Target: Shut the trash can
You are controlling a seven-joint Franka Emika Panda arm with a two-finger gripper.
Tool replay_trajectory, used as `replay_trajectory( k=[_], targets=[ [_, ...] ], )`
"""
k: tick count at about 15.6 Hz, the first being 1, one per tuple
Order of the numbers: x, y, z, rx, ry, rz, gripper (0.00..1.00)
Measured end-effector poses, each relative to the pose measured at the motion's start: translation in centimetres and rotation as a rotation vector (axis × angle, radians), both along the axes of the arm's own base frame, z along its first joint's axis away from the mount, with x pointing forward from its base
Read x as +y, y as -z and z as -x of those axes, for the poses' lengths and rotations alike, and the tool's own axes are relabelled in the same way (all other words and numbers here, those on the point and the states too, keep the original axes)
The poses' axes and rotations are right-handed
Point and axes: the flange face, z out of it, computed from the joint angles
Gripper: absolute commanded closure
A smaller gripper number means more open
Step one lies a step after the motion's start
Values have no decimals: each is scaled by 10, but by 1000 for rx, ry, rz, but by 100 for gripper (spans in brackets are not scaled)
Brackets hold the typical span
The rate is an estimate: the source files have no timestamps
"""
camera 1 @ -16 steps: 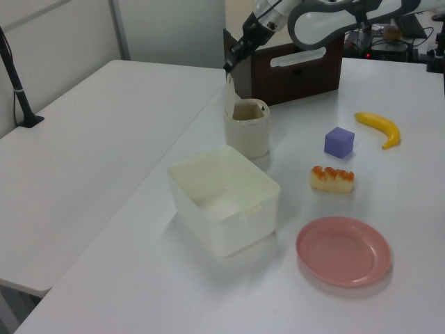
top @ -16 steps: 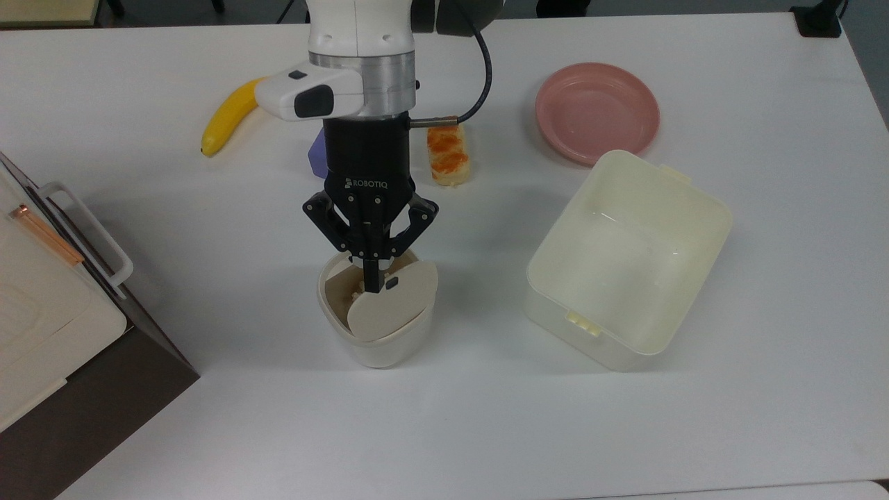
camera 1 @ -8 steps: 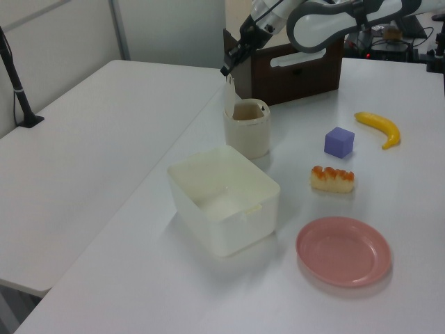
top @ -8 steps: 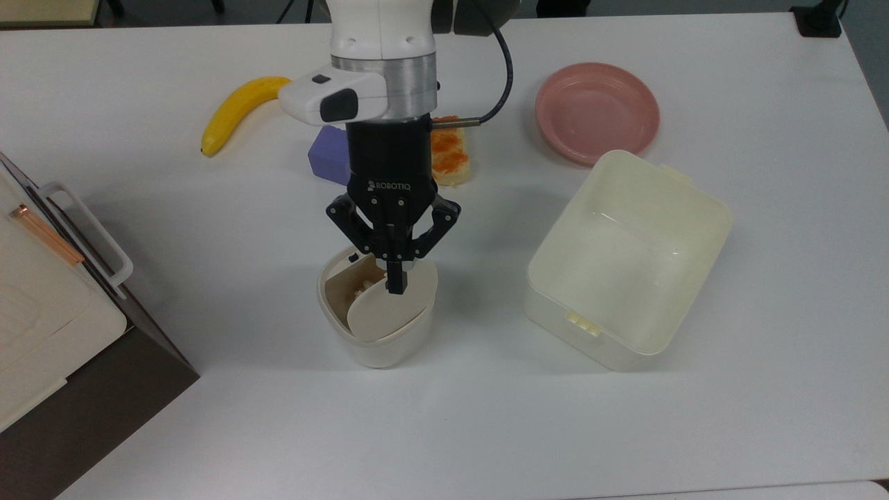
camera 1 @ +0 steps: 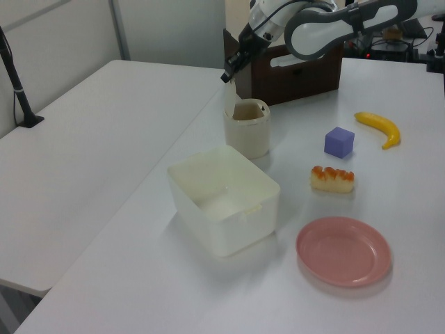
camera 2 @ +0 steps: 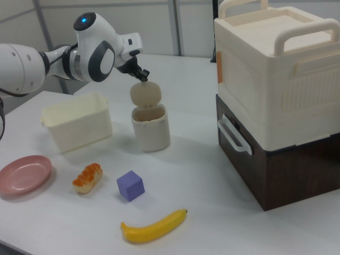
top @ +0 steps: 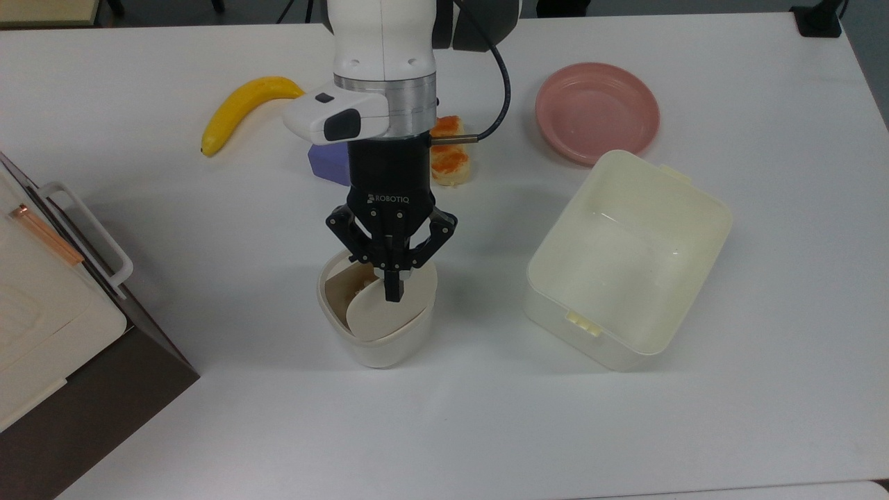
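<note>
Your trash can (top: 378, 326) stands mid-counter (top: 625, 430) with its flap lid (camera 2: 145, 94) raised; the right view shows you that lid upright above the rim, while the top view looks down on its face. The tool (top: 393, 292) is pinched narrow at the lid's top edge. The open tub (top: 628, 257) sits well apart on the top view's right.

In the top view the arm covers part of the purple cube (top: 328, 162) and part of the bread piece (top: 450, 154). The stacked box (top: 42, 326) is cut by the top view's left edge. Contents of the trash can (top: 377, 312) indistinct.
</note>
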Motion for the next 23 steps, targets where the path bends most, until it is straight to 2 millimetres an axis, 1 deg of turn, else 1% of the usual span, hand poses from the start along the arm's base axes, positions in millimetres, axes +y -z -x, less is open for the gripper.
replay_trajectory(
  k=[4, 5, 8, 11, 17, 23],
  targets=[
    [-17, 5, 0, 9, 9, 21, 100],
    [-24, 12, 1, 23, 8, 31, 100],
    [-37, 31, 5, 60, -10, 59, 100],
    [-47, 38, 8, 77, -30, 83, 100],
    [-49, 47, 22, 111, -85, 138, 100],
    [-43, 76, 34, 173, -133, 212, 100]
  ],
)
